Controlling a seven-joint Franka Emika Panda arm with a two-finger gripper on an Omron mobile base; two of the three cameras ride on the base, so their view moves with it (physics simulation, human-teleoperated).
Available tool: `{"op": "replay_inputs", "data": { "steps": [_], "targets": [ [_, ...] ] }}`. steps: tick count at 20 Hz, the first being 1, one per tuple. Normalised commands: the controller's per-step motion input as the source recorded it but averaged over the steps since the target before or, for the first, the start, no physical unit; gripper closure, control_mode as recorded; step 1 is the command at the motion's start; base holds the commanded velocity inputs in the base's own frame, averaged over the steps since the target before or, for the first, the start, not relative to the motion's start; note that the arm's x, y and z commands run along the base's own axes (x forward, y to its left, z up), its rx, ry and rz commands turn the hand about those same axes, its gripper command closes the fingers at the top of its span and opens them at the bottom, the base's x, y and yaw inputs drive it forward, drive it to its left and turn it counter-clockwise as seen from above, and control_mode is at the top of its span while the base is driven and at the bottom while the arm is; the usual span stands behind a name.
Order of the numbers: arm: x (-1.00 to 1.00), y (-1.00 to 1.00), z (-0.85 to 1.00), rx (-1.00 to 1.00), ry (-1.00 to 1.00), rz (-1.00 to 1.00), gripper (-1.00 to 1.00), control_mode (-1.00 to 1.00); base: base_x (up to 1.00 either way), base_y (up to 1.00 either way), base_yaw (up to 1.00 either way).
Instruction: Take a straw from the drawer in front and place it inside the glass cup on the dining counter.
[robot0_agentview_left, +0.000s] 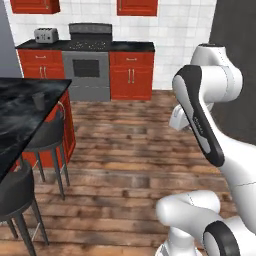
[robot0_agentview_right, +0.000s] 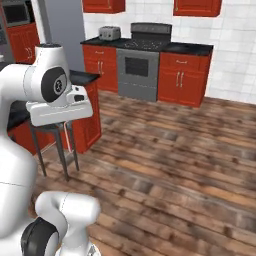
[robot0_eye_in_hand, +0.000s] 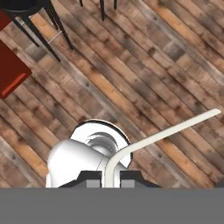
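In the hand view my gripper (robot0_eye_in_hand: 108, 181) is shut on the straw (robot0_eye_in_hand: 166, 133). The straw is pale and thin; it rises between the dark fingertips (robot0_eye_in_hand: 88, 179), bends, and runs out to the upper right over the wooden floor. The glass cup (robot0_agentview_left: 38, 99), small and smoky grey, stands upright on the dining counter (robot0_agentview_left: 20, 117), a glossy black slab at the left of the left base view. My arm is folded high above the floor, well to the right of the counter. The drawer is out of view.
Dark round stools (robot0_agentview_left: 46, 136) (robot0_agentview_left: 16, 192) stand along the counter's edge. A stove (robot0_agentview_left: 88, 67) and red cabinets (robot0_agentview_left: 131, 75) line the back wall, with a toaster (robot0_agentview_left: 46, 35) on the worktop. Open wooden floor (robot0_agentview_left: 130, 150) lies between me and them.
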Motion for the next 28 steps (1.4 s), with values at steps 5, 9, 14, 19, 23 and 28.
{"op": "replay_inputs", "data": {
  "steps": [5, 9, 14, 19, 23, 28],
  "targets": [
    [0.0, 0.0, 0.0, 0.0, 0.0, 0.0, 1.0, 1.0, 1.0, -0.6, 0.45],
    [0.0, 0.0, 0.0, 0.0, 0.0, 0.0, 1.0, 1.0, 1.0, -0.59, 0.46],
    [0.0, 0.0, 0.0, 0.0, 0.0, 0.0, 1.0, 1.0, 0.98, -0.57, 0.48],
    [0.0, 0.0, 0.0, 0.0, 0.0, 0.0, 1.0, 1.0, 0.95, -0.54, 0.49],
    [0.0, 0.0, 0.0, 0.0, 0.0, 0.0, 1.0, 1.0, 0.95, -0.54, 0.49],
    [0.0, 0.0, 0.0, 0.0, 0.0, 0.0, 1.0, 1.0, 0.93, -0.42, 0.46]
  ]
}}
